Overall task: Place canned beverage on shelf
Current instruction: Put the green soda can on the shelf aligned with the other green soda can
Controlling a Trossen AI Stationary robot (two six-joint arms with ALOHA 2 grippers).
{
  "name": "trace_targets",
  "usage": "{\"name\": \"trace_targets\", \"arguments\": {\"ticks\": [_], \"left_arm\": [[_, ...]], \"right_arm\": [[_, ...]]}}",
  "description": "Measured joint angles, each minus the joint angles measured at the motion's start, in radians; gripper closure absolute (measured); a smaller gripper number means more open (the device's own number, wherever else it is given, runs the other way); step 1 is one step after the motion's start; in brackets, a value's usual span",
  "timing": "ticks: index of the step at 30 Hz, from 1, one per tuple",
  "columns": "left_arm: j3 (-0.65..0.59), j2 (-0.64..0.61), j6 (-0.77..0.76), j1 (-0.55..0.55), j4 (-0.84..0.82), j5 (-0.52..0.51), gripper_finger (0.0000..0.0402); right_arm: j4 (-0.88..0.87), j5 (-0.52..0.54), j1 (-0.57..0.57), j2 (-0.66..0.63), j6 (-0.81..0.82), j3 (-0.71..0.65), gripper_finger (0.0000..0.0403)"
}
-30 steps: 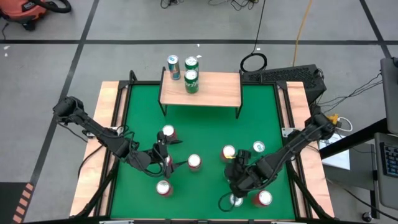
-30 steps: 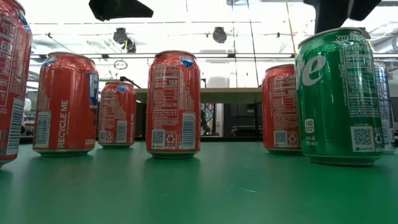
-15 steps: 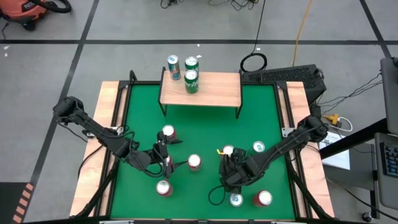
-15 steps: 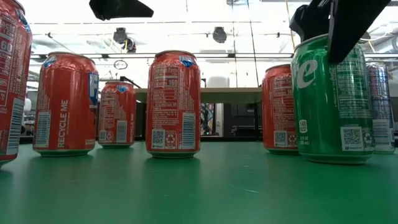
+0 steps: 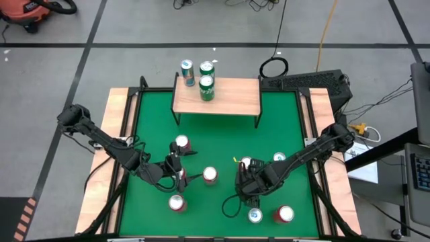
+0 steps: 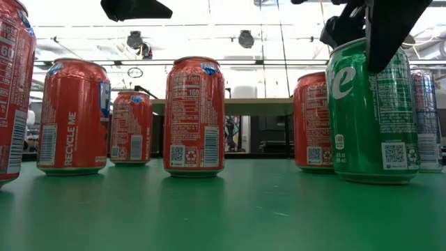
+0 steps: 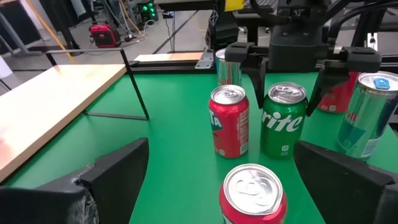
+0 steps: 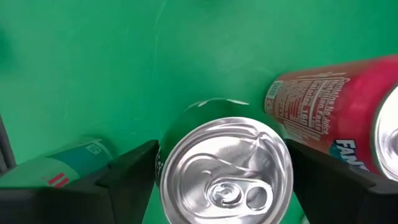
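Green felt covers the worktop [image 5: 215, 134], which carries the wooden-topped shelf [image 5: 228, 97] at its far edge and a scatter of upright cans near the arms. One green can already stands on the shelf; two more cans stand just behind it.

The task item is the green Sprite can [image 7: 283, 121], upright on the worktop beside a red Fanta can [image 7: 229, 120]. Judged from its form, it is a thin-walled aluminium cylinder: rigid along its axis, easily dented by side pressure, smooth and liable to slip. If full, it has moderate weight. The best hold is across the mid-body, fingers on opposite sides, with the can kept upright.

The right gripper [image 7: 292, 68] is positioned over this can, its fingers spread wide and straddling the top on either side. Contact with the wall cannot be confirmed; the can rests on the worktop.

The left gripper [image 5: 176, 169] waits among the red cans, fingers spread wide and holding nothing.
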Motion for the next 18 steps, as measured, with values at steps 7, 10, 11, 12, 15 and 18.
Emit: {"name": "trace_targets", "arguments": {"ticks": [7, 10, 11, 12, 15, 18], "left_arm": [[0.0, 0.0, 0.02, 0.0, 0.001, 0.0, 0.0008], [0.0, 0.0, 0.025, 0.0, 0.001, 0.0, 0.0008], [0.0, 0.0, 0.024, 0.0, 0.001, 0.0, 0.0008], [0.0, 0.0, 0.024, 0.0, 0.002, 0.0, 0.0008], [0.0, 0.0, 0.019, 0.0, 0.002, 0.0, 0.0008], [0.0, 0.0, 0.017, 0.0, 0.002, 0.0, 0.0008]], "right_arm": [[0.003, -0.073, -0.012, 0.012, -0.017, -0.007, 0.0065], [0.003, -0.088, -0.021, 0.015, -0.034, -0.006, 0.0069], [0.0, -0.088, -0.025, 0.013, -0.038, -0.006, 0.0074], [-0.001, -0.09, -0.027, 0.013, -0.041, -0.005, 0.0081], [-0.002, -0.093, -0.032, 0.011, -0.047, -0.005, 0.0105], [-0.002, -0.093, -0.032, 0.009, -0.073, -0.005, 0.0114]]}}
